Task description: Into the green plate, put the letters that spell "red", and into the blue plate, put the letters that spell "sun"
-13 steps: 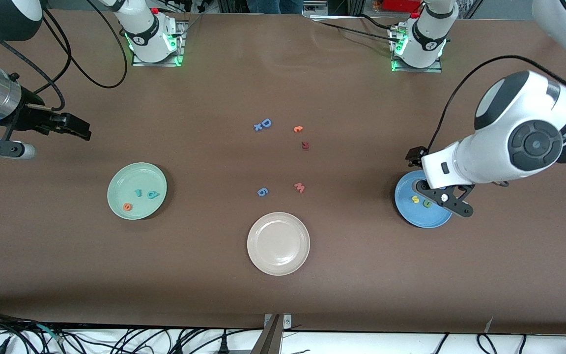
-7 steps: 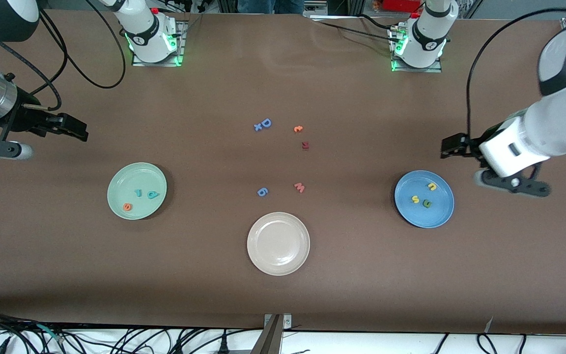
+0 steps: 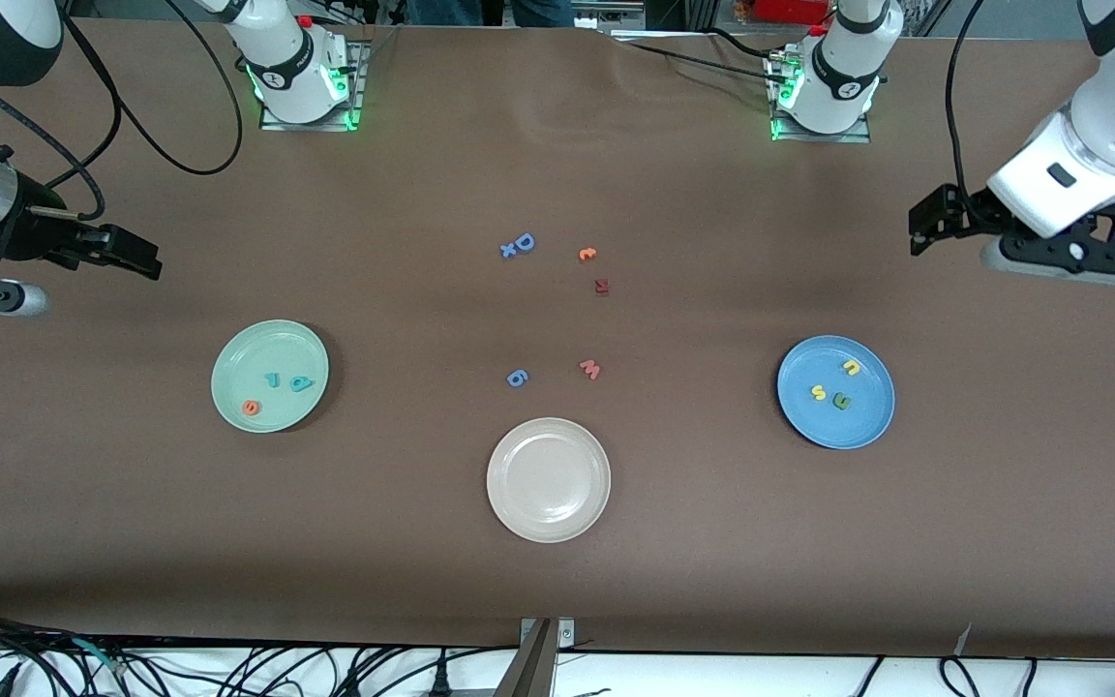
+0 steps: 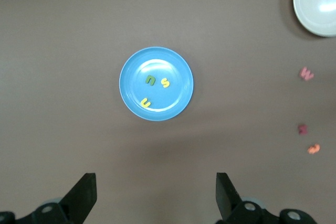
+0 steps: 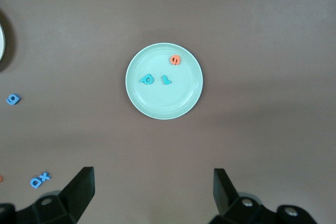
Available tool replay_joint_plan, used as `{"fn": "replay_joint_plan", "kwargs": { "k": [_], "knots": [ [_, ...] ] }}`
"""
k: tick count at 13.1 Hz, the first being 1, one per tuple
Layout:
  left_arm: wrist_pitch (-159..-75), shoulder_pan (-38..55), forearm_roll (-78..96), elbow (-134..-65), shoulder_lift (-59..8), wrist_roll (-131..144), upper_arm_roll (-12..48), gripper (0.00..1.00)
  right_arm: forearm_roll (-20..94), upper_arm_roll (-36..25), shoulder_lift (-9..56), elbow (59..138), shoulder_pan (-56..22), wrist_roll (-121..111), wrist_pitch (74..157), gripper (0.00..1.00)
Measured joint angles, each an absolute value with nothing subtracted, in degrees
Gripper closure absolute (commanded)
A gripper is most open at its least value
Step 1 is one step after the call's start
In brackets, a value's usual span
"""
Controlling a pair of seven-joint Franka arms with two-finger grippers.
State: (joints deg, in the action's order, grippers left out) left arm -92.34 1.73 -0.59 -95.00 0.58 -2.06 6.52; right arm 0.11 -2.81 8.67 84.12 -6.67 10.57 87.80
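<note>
Now both raised; left claw open; right claw open.

Beige-white plate — cut by the picture's edge in both wrist views. Left gripper and right gripper: only fingertips in frame in the wrist views, bodies cut off. Dark red letter — shape too small to read.
</note>
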Motion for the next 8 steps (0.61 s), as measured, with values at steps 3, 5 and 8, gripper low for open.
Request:
{"fn": "replay_joint_plan", "kwargs": {
  "k": [3, 5, 8],
  "knots": [
    [-93.12, 2.01, -0.58, -97.5, 2.3, -5.24, 5.51, 0.0, 0.11, -3.03, 8.89, 84.13, -6.67, 10.56, 87.74, 0.0],
    [-93.15, 1.97, -0.58, -97.6, 2.25, -5.58, 4.48, 0.0, 0.11, -3.14, 9.37, 84.13, -6.66, 10.56, 87.73, 0.0],
    [-93.22, 1.92, -0.46, -97.59, 2.18, -5.1, 4.11, 0.0, 0.12, -3.23, 9.65, 84.13, -6.65, 10.56, 87.73, 0.0]
  ]
}}
